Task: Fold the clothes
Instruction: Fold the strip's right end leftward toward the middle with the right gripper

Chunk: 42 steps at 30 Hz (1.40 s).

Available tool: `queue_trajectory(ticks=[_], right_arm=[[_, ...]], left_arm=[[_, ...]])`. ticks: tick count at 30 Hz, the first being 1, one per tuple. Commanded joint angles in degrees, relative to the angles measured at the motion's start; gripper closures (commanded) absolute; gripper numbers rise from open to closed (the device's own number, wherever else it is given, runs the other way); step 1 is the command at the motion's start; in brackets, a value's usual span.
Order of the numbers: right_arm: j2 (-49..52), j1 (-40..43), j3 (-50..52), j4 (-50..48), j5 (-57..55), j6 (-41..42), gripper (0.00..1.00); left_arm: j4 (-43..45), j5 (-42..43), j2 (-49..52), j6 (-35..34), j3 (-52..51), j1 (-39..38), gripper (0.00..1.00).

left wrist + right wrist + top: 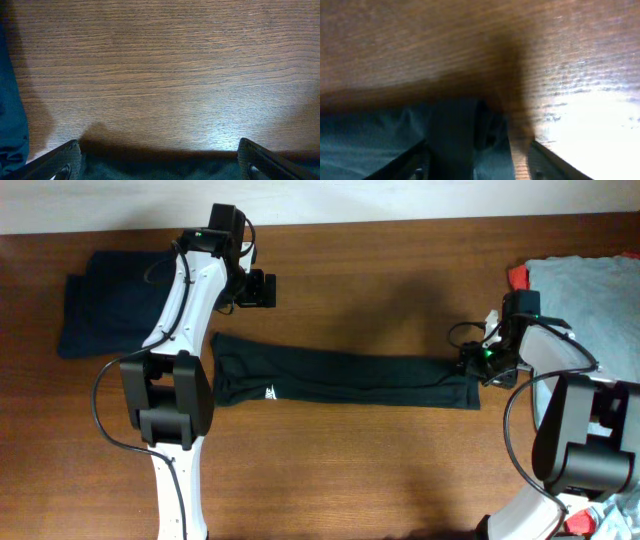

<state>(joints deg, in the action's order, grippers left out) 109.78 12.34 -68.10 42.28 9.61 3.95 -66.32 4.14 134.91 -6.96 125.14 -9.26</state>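
The black T-shirt (340, 378) lies folded into a long narrow strip across the middle of the table, its small white mark (271, 392) near the left end. My left gripper (265, 288) hovers open above the strip's upper left corner. In the left wrist view its fingers (60, 162) stand wide apart with the dark fabric (150, 171) low between them. My right gripper (478, 366) is at the strip's right end. In the right wrist view its jaws (480, 162) stand apart over the shirt's edge (375, 140), with loose fabric between them.
A folded navy garment (100, 315) lies at the far left, beside the left arm. A light grey-blue garment (590, 300) is heaped at the right edge with a red one (517, 277) showing beside it. Bare wood lies in front of and behind the strip.
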Motion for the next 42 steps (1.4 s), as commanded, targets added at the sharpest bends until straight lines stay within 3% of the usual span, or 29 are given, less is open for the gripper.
queue_trajectory(ticks=[1,15,20,26,42], right_arm=[[2.1,0.0,2.9,0.5,2.1,-0.1,0.4],[2.1,0.1,3.0,1.0,5.4,-0.1,0.63],[2.1,0.2,2.9,0.2,5.2,-0.2,0.94],[2.1,2.0,0.4,0.6,4.8,-3.3,0.96],[2.1,15.2,-18.6,15.1,5.0,-7.2,0.96]], left_arm=[[0.1,0.6,0.5,0.2,0.5,-0.1,0.01],[0.1,0.6,0.5,0.2,0.5,-0.1,0.01],[0.1,0.6,0.5,0.2,0.5,-0.1,0.01],[0.1,0.6,0.5,0.2,0.5,-0.1,0.01],[0.1,0.6,0.5,0.2,0.5,-0.1,0.01]])
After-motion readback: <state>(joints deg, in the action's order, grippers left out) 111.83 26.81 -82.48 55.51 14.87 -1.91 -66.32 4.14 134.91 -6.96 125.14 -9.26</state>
